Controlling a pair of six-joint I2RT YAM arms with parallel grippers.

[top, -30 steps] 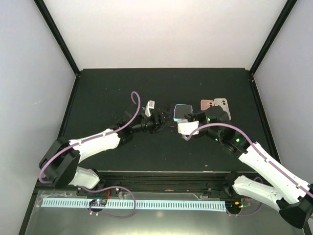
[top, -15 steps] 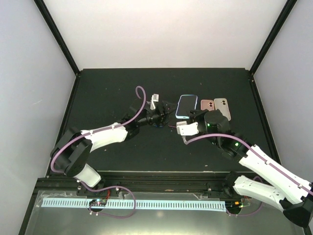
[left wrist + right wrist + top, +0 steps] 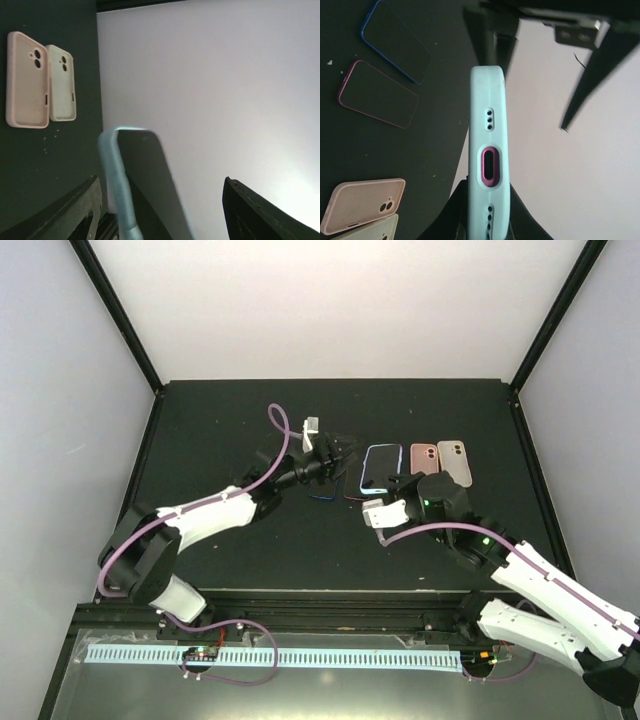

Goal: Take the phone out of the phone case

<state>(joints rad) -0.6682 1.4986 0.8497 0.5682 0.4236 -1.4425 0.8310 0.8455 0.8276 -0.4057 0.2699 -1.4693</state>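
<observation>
The phone in its light blue case (image 3: 380, 468) is held up on edge above the table. My right gripper (image 3: 393, 487) is shut on its lower part; in the right wrist view the case's end (image 3: 489, 150), with a magenta port showing, rises between my right gripper (image 3: 488, 205). My left gripper (image 3: 333, 455) is open just left of the phone. In the left wrist view the cased phone (image 3: 137, 185) stands between the wide-open jaws of my left gripper (image 3: 160, 215), nearer the left finger (image 3: 75, 212); I cannot tell whether they touch.
A blue-edged phone (image 3: 395, 40) and a magenta-edged phone (image 3: 377, 95) lie flat on the black table under the grippers. An empty pink case (image 3: 424, 455) and a cream case (image 3: 453, 456) lie side by side at the back right.
My left gripper has moved right and towards the back, up to the cased phone. My right gripper has shifted the phone a little, and my left gripper's move has uncovered more of the two flat phones.
</observation>
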